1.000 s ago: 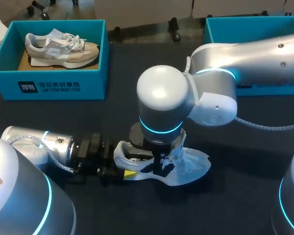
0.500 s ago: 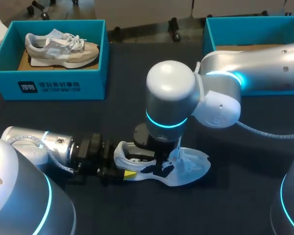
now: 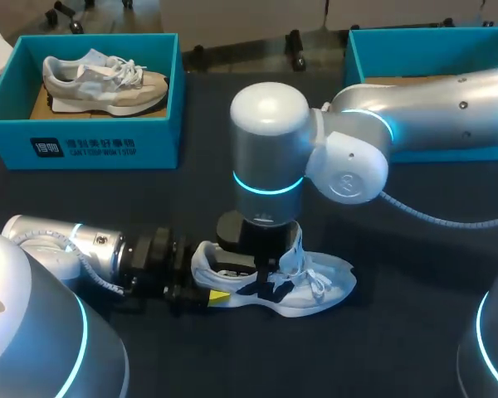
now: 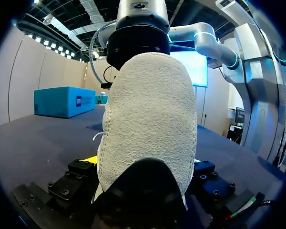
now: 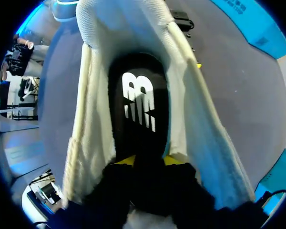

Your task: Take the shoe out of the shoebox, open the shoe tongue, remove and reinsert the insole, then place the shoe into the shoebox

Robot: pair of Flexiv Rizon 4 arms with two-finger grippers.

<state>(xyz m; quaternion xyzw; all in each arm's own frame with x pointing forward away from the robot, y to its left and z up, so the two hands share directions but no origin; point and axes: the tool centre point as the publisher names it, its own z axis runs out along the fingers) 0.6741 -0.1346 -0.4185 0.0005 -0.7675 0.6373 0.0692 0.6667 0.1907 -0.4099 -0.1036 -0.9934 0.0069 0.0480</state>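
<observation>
Head view: the white shoe point(image 3: 319, 290) lies on its sole on the dark table point(image 3: 415, 274), near centre, toe to the right, outside both boxes. The left gripper point(image 3: 206, 295) comes in from the left at the heel. The right gripper point(image 3: 270, 286) points straight down into the shoe's opening. At far left, the left shoebox point(image 3: 91, 145) holds a 2nd shoe point(image 3: 100, 79). At far right, the right shoebox point(image 3: 373, 41) shows bare floor.

Left wrist view: the fuzzy heel fills the gap between the fingers, which press it from both sides, so they are clamped on the shoe.

Right wrist view: the black insole point(image 5: 138, 105) lies inside the spread shoe, and the 2 yellow fingertips point(image 5: 175, 161) flank its nearer end, apparently pinching it.

Judgement: the insole step is in hand, but I cannot tell whether it is removal or reseating. The next move needs the heel held firm while the insole travels along the shoe, clear of the laces point(image 3: 314, 283).
</observation>
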